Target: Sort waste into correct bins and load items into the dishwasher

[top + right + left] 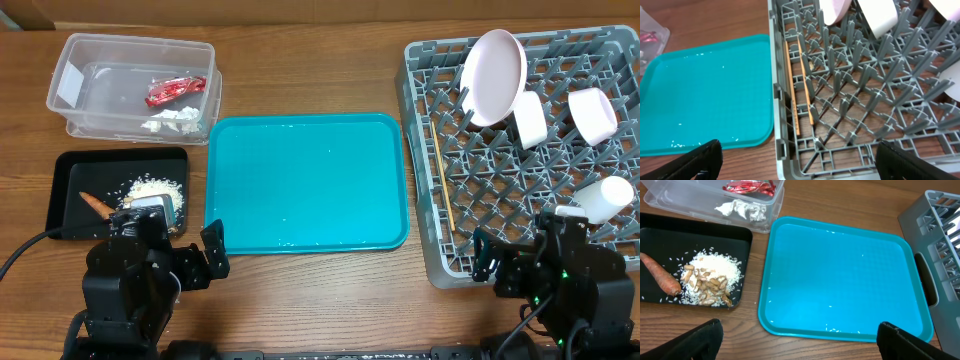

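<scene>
The clear tub (130, 60) holds the red wrapper (175, 91) and white tissue (180, 117). The black tray (75, 175) holds beige food scraps (155, 188) and the carrot (97, 202). The grey dish rack (520, 170) holds the white plate (495, 75), the bowl (593, 113), two cups (528, 118) and the chopsticks (441, 180). My left gripper (800, 330) is open and empty over the table by the teal tray's near edge. My right gripper (797, 150) is open and empty above the rack's near left corner, close to the chopsticks (792, 95).
The teal serving tray (305, 180) lies between the bins and the rack, with a few rice grains on it. Bare wooden table (330, 290) runs along the front edge between both arms.
</scene>
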Controlling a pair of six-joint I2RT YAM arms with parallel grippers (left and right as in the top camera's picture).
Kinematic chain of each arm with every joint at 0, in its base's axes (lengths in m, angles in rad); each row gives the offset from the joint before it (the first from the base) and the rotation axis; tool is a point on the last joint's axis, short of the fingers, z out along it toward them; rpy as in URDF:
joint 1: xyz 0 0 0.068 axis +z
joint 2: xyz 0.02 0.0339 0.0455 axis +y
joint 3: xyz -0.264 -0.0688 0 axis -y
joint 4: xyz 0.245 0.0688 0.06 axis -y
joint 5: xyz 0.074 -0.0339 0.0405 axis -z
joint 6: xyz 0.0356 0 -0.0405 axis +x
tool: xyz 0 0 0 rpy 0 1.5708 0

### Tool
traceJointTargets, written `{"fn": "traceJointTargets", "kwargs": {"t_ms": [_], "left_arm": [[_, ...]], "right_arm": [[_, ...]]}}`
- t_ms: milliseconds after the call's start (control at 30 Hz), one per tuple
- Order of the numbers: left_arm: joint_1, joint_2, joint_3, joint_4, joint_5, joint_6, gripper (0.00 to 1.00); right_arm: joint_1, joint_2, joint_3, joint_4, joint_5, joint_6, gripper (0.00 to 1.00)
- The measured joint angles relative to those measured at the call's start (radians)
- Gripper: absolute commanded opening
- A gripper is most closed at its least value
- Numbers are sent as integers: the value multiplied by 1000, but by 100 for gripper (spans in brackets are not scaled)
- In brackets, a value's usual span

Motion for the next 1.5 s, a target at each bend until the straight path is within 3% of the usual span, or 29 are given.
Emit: {"fn": "traceJointTargets", "kwargs": {"t_ms": [200, 400, 767, 1033, 1500], "left_arm": [[0, 0, 0, 0, 0, 0, 100], [0, 0, -1, 0, 0, 0, 100], [0, 0, -3, -1, -1, -1, 100], [0, 0, -3, -2, -3, -3, 100], [0, 0, -3, -2, -3, -3, 100]], "right_arm": [[0, -66, -13, 19, 15, -1, 100], [-17, -238, -164, 193, 22, -13, 100], [-60, -489, -643, 856, -8, -24, 100], [-65, -497, -859, 1182, -13, -37, 100], [-71, -497, -908, 1089, -41, -72, 100]]}}
